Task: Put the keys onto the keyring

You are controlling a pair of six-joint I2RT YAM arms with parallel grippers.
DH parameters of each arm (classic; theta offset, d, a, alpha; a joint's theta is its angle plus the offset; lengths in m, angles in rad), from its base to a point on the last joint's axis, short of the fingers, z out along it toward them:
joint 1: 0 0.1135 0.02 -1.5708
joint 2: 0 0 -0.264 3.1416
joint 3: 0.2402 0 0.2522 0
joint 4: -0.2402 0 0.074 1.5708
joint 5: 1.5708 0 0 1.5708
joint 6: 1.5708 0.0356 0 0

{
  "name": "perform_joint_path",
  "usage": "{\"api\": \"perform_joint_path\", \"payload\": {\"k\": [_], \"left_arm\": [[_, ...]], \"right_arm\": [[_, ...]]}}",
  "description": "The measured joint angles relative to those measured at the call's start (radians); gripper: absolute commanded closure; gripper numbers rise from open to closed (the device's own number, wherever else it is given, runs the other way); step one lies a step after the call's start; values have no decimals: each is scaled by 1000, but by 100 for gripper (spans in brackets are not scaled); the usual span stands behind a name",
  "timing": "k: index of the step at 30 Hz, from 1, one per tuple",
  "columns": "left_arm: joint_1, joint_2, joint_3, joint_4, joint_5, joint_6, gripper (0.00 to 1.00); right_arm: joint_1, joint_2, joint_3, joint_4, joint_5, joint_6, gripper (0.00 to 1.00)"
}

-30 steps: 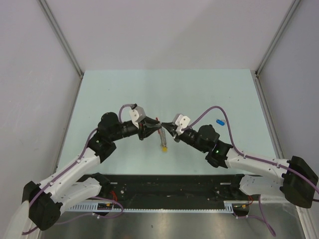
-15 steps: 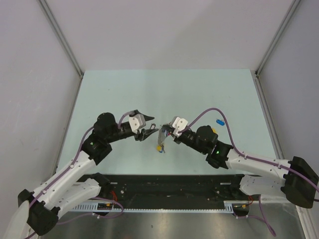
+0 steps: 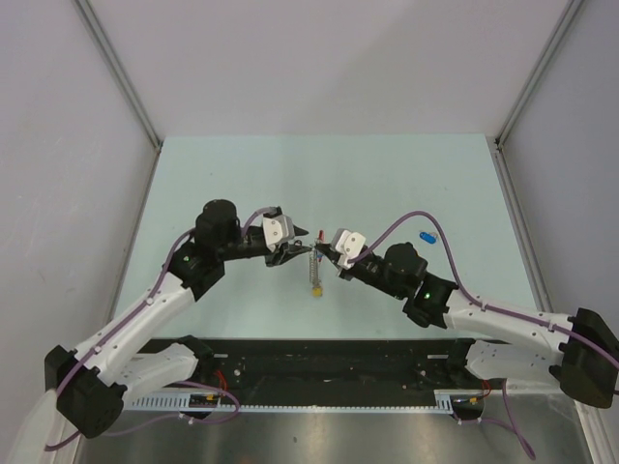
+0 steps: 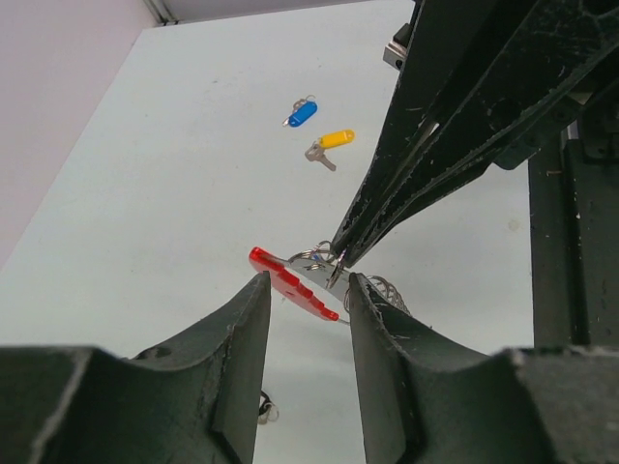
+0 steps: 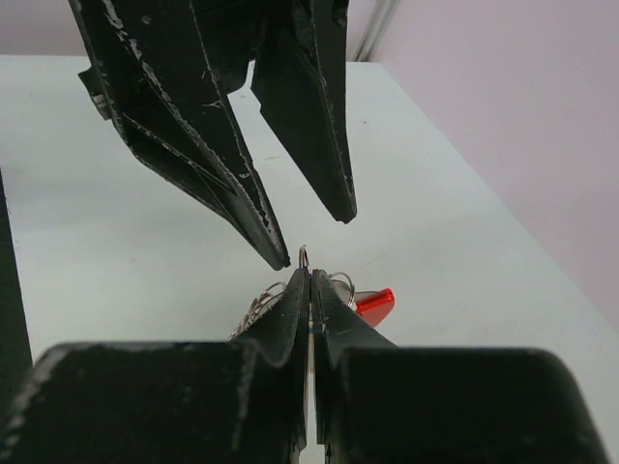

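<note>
The keyring (image 3: 313, 268) hangs from my right gripper (image 3: 323, 253), whose jaws are pressed shut on a thin metal ring of it (image 5: 304, 254). Its red curved section (image 5: 375, 304) shows right of my fingers, and a yellow tag (image 3: 315, 288) dangles below. My left gripper (image 3: 296, 253) is open, its tips just left of the keyring. In the left wrist view the red section (image 4: 290, 283) lies just beyond my open left gripper (image 4: 308, 280), and the shut right gripper (image 4: 340, 263) comes in from the upper right. A small black thing with a ring (image 4: 266, 410) lies on the table below.
A blue tag with a pale end (image 3: 427, 237) lies on the table beyond the right arm; it also shows in the left wrist view (image 4: 302, 113) beside a yellow-tagged key (image 4: 334, 140). A black tray edge (image 3: 329, 362) runs along the near side.
My left gripper, which had drawn back left, has come back to the keyring with its wrist turned. My right gripper has kept hold of the keyring and shifted slightly.
</note>
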Motion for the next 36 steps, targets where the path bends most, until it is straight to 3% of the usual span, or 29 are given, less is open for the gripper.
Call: {"api": "perform_joint_path", "payload": {"k": [10,24,29,33,36], "left_arm": [[0,18,35,-38,32,15,73],[-30,29,36,-50,35,14,75],[-38,29,36,-50,35,12,83],[-40,29,36,-50,35,5,100],[-40,28,36,-50,33,-12,100]], "right_arm": [[8,-41,4,-21,-18,-4,100],[22,-53,15,-44,-18,-17,100],[23,-53,15,-50,-17,-18,100],[22,-53,17,-51,-14,-19,100],[22,-53,18,-51,-6,-20,100]]}}
